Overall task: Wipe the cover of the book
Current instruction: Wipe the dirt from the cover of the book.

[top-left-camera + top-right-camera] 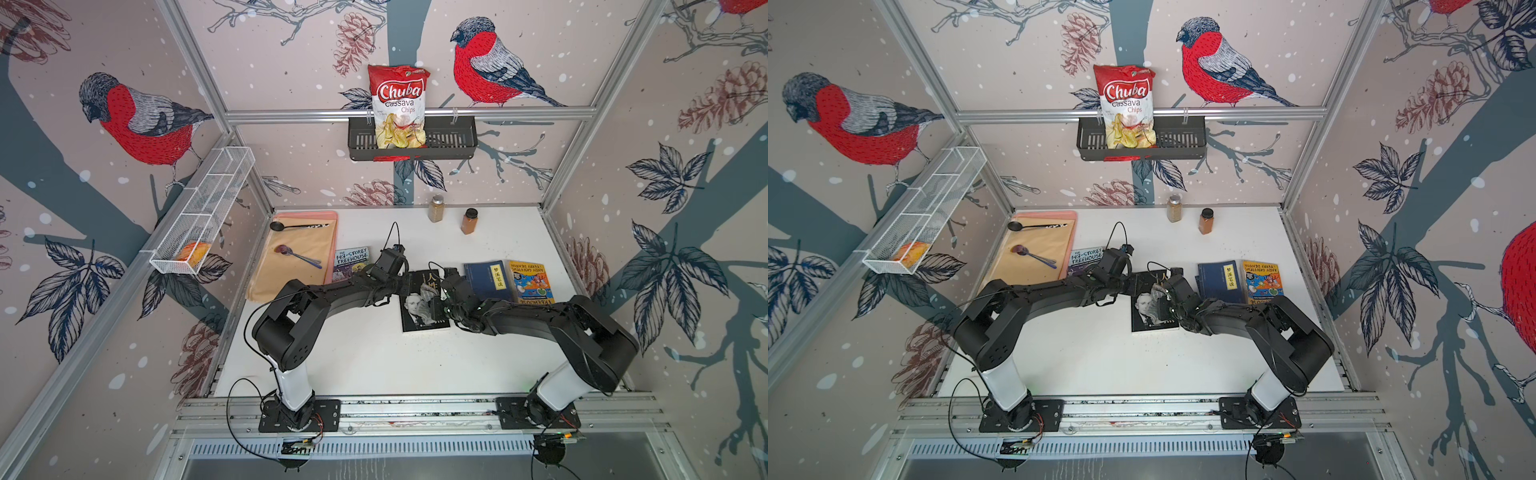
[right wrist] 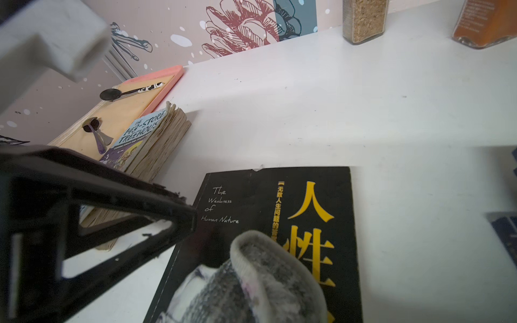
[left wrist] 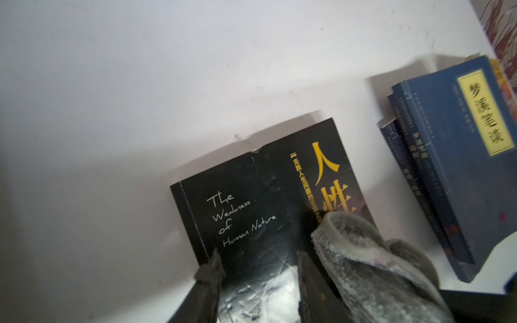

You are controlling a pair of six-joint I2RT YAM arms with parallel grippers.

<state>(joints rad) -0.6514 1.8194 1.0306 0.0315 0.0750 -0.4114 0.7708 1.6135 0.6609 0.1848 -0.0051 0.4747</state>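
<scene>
Black and glossy, the book [image 1: 417, 318] is laid flat on the white table [image 1: 374, 365], cover up, with both arms bent in over it. A grey cloth [image 3: 363, 257] is clamped in the right gripper [image 1: 434, 297], whose jaws are closed tight on it, and its folded end is pressed onto the cover beside the yellow title characters, on the right half of the book. The left gripper [image 3: 258, 263] is held over the left half of the book, near the spine, its fingers [image 3: 212, 268] parted a moderate way with only bare cover seen between them; the tips are not touching the cover. A blue book [image 1: 486, 280] is seen just right of the book, and a Treehouse book [image 1: 351, 259] off its far left corner
</scene>
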